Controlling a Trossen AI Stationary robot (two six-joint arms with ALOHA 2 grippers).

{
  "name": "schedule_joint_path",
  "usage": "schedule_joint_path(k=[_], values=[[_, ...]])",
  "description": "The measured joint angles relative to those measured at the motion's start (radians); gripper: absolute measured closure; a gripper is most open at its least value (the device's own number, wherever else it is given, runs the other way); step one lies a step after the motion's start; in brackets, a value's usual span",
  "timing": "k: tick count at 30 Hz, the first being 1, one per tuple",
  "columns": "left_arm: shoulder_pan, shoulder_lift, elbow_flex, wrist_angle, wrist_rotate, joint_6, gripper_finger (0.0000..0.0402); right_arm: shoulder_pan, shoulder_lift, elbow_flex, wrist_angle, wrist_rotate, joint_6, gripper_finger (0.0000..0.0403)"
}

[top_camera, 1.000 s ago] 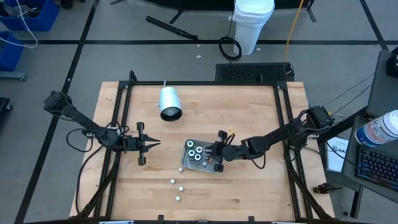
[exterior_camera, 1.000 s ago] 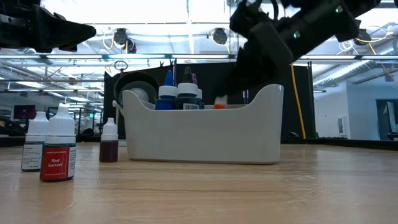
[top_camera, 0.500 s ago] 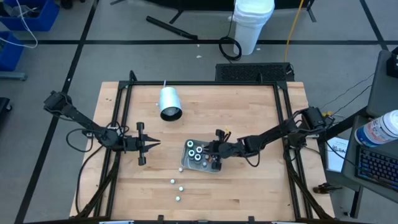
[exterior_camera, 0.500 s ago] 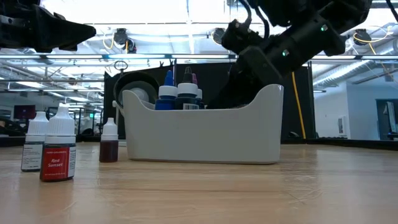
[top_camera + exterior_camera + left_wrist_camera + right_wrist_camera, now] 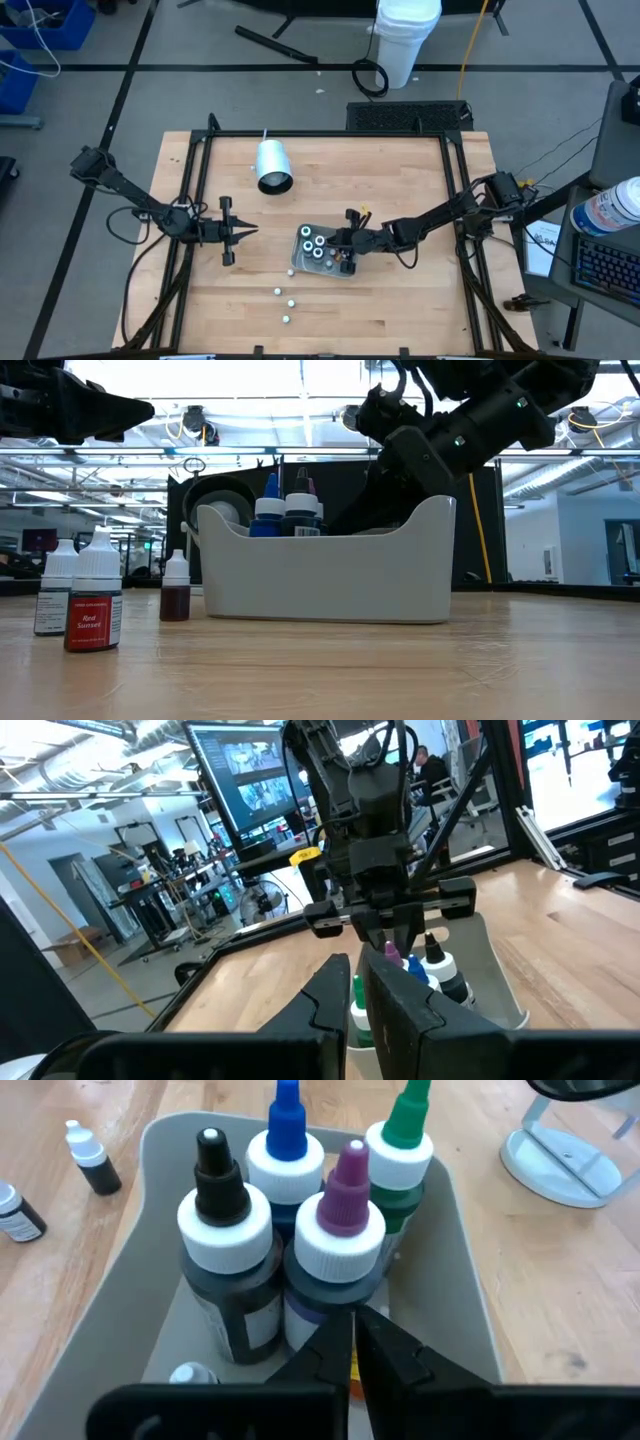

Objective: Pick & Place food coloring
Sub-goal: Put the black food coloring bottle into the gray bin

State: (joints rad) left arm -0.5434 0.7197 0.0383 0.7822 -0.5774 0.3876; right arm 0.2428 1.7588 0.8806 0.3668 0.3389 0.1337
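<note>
Counting from my screens, I see four food coloring bottles (image 5: 300, 1230) standing upright in the tray (image 5: 460, 1310), capped black, blue, purple and green, and four more loose on the table (image 5: 95, 605) beside it. My right gripper (image 5: 352, 1342) reaches down into the tray, fingers pinched together, holding a thin orange-yellow item. My left gripper (image 5: 240, 232) hovers apart, nearly closed, empty.

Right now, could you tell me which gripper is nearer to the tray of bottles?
The right. The right gripper is down inside the tray, beside the bottles. The left gripper waits over bare table on the tray's left, clear of it.
</note>
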Motion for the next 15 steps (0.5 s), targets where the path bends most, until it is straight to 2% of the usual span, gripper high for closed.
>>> schedule_joint_path(k=[8, 15], values=[[0.0, 0.0, 0.0, 0.0, 0.0, 0.001, 0.036, 0.0, -0.011, 0.0, -0.022, 0.01, -0.016, 0.0394], [0.0, 0.0, 0.0, -0.001, 0.0, 0.002, 0.036, 0.036, -0.143, 0.0, -0.216, 0.194, 0.011, 0.0402]])
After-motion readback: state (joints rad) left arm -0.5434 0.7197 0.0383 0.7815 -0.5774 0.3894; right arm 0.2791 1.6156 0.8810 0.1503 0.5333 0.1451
